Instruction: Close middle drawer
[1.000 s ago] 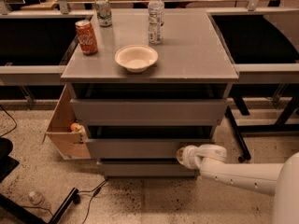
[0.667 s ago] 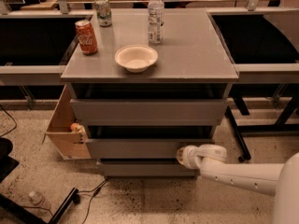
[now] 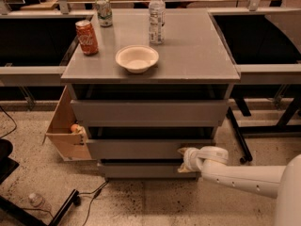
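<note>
Looks like robot test lab or workroom, not home. Grey drawer cabinet [image 3: 150,112] stands alone on speckled terrazzo floor [image 3: 155,201], between metal-framed left bench [image 3: 28,72] and right bench [image 3: 268,69]. Staged props on its tabletop [image 3: 197,55]: soda can [image 3: 87,37], green can [image 3: 104,11], water bottle [image 3: 156,15], bowl [image 3: 137,58]. Loose cables [image 3: 94,196] on floor. My pincer [image 3: 186,160] low at cabinet front, by right end of middle drawer [image 3: 141,149].
</note>
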Robot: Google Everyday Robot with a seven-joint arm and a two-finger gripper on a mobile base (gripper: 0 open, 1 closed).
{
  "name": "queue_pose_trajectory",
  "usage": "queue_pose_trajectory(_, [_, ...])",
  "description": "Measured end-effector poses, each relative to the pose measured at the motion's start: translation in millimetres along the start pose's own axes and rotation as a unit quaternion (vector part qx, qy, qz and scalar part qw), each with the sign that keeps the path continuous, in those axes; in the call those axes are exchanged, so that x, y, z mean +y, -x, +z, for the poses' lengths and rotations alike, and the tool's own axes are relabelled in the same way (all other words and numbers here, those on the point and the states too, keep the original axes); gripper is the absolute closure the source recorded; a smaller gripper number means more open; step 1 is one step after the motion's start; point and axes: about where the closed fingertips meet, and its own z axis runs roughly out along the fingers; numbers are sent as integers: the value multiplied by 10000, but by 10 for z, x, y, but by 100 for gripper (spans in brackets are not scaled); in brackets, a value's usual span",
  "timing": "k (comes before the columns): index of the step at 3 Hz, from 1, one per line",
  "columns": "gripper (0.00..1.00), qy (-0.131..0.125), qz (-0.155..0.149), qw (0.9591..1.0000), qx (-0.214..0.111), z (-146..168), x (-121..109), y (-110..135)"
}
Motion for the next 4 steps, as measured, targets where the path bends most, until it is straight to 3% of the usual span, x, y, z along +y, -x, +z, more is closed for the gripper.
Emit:
queue_pose_trajectory(2, [0,0,0,10000,0,1,0,1])
queue_pose_trajectory(3, [19,0,0,10000,0,1,0,1])
queue_pose_trajectory(4, [50,5,-10,10000,13,-40,23,-2])
